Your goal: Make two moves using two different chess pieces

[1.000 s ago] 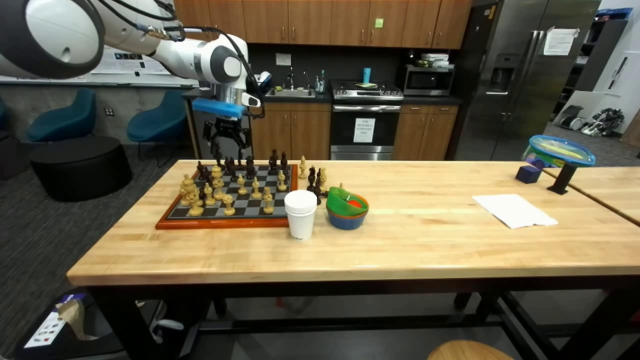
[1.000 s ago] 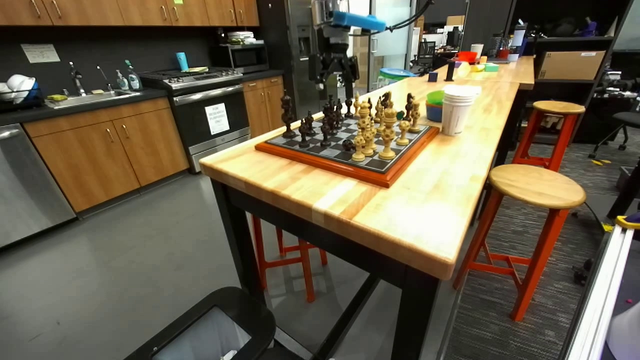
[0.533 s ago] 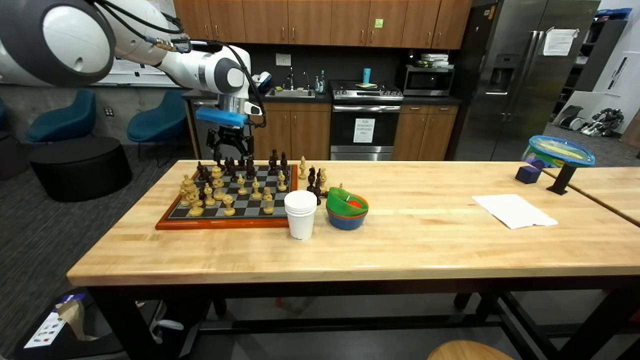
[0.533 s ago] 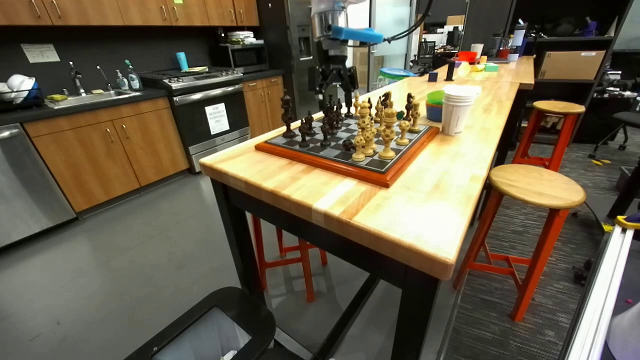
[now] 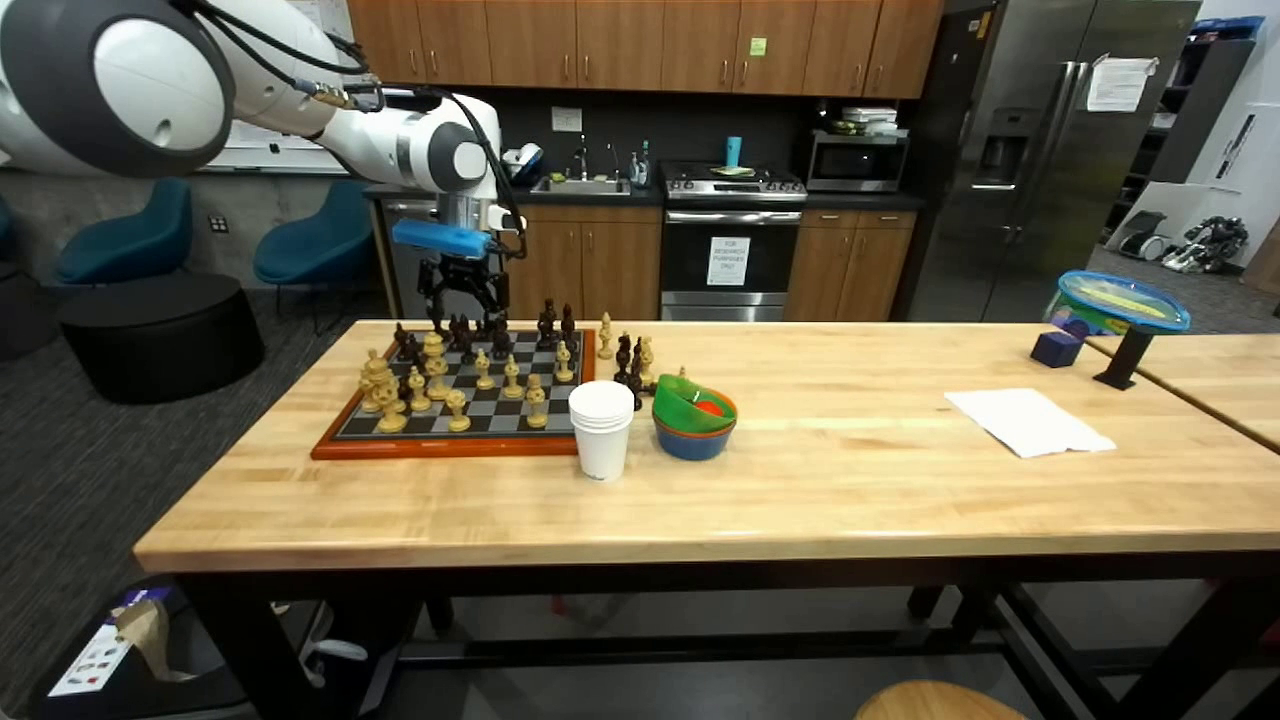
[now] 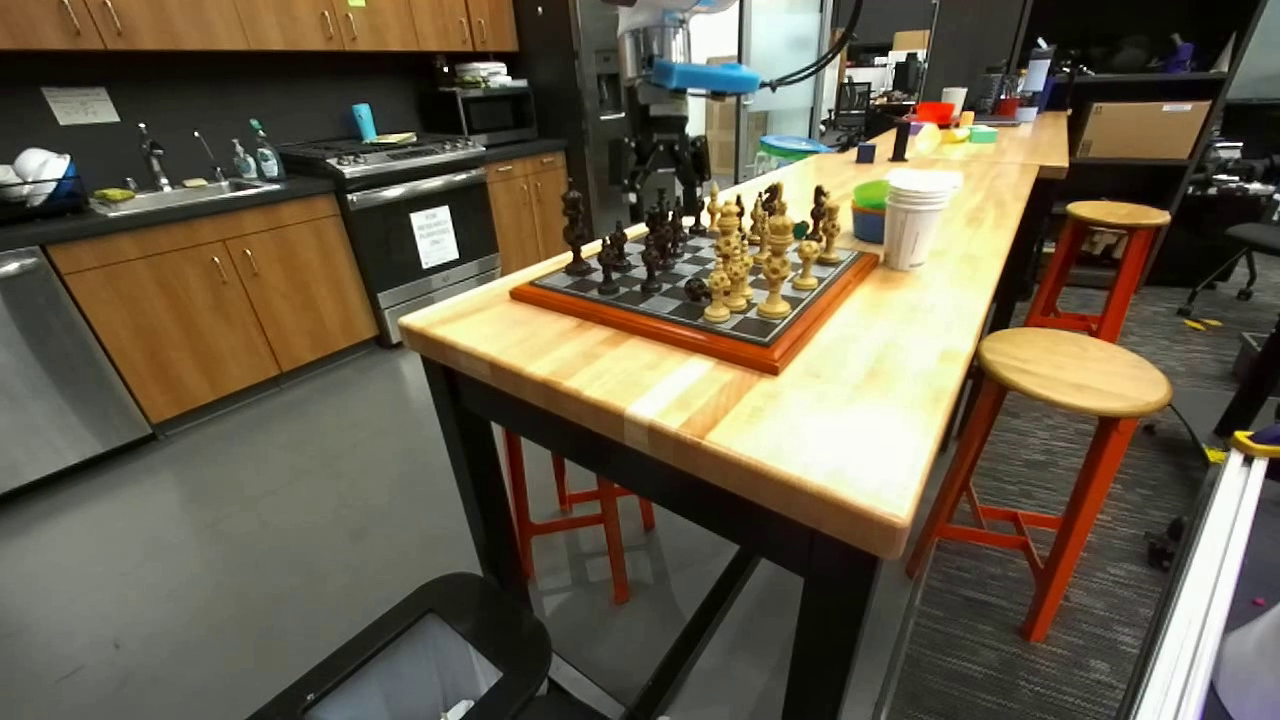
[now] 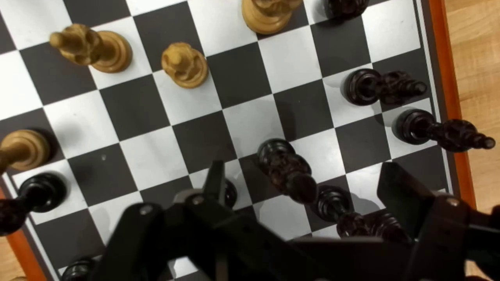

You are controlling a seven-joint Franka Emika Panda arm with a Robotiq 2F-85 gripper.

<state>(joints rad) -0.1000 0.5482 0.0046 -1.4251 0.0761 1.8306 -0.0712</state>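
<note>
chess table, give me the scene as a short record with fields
playing area: checkered, reddish-rimmed wooden chess board
on it: light wooden chess pieces and dark glossy carved chess pieces
tool: black two-finger gripper, open, by the dark ones; exact clearance unclear
held: nothing visibly gripped
beside the board: stacked white tapered cups; tilted green round bowl, stacked with a blue round bowl at the bottom
support: light wooden table
</note>
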